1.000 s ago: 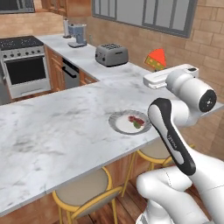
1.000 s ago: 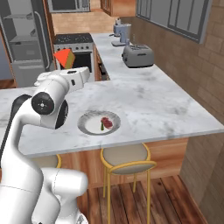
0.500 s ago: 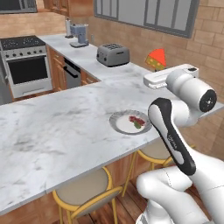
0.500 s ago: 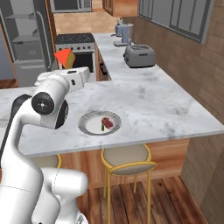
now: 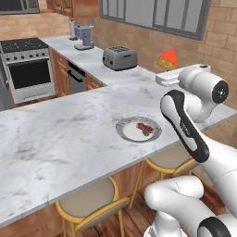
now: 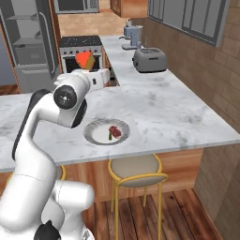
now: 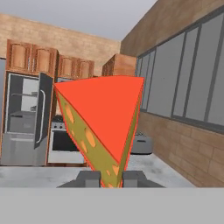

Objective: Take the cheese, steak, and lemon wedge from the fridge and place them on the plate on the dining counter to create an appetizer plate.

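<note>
One wedge of cheese (image 7: 105, 131) is sitting up in the air, pinched between the two finger tips of the gripper (image 7: 106, 178), which is closing narrowly on its lower point; the red face is showing toward the hand camera and the holed yellow side is running down the left. From the left base view the cheese (image 5: 168, 59) is poking up above the hand, out past the far side of the dining counter (image 5: 60, 134); from the right base view it (image 6: 84, 60) is hovering in front of the stove (image 6: 80, 49).

One plate (image 5: 127, 132) is resting on the marble near the counter's front edge, and it is carrying two items: one red steak (image 5: 144, 126) and one small greenish lemon wedge (image 5: 146, 132), lying just beside each other. The right base view is showing the same pair, steak (image 6: 115, 131) and lemon wedge (image 6: 110, 136), on the plate (image 6: 96, 132).

One fridge (image 7: 24, 127) is standing open at the back, its door swung out and grey shelves showing. One toaster (image 5: 119, 57) is sitting on the far counter stretch, with one blender-like appliance (image 5: 83, 37) beyond it. Two yellow-framed stools (image 5: 90, 203) are tucked under the counter in the left base view. The white arm's elbow is rising to the side of the plate, leaving it in full view.
</note>
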Robot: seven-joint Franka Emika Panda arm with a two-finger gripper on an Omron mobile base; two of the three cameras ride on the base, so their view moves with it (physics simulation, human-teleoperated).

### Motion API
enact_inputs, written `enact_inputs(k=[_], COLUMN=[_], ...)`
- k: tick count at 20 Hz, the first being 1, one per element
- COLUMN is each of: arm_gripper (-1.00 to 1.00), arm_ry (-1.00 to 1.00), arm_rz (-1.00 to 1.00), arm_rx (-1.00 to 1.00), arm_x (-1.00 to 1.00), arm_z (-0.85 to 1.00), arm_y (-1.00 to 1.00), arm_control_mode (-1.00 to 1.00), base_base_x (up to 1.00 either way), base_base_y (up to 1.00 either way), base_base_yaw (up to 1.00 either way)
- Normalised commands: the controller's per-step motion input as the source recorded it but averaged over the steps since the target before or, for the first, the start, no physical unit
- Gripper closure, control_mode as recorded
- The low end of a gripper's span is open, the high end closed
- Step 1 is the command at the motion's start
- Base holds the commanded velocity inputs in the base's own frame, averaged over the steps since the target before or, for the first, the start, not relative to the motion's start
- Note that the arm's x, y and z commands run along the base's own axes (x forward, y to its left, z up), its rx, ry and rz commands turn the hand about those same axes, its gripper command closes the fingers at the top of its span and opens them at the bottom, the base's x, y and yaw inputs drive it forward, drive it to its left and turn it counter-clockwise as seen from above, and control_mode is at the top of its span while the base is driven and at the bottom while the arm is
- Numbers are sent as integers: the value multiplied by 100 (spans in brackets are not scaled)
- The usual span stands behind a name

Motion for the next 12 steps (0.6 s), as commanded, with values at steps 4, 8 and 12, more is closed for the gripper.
enact_inputs(k=[4,8,12], arm_gripper=[100,100,100], arm_ry=[6,0,0], arm_rz=[0,0,0], arm_rx=[0,0,-2], arm_x=[31,12,2], arm_z=[-4,-30,-64], arm_y=[-22,-1,0], arm_control_mode=[-100,-100,-100], base_base_x=[0,0,0], base_base_y=[0,0,0], base_base_yaw=[0,0,0])
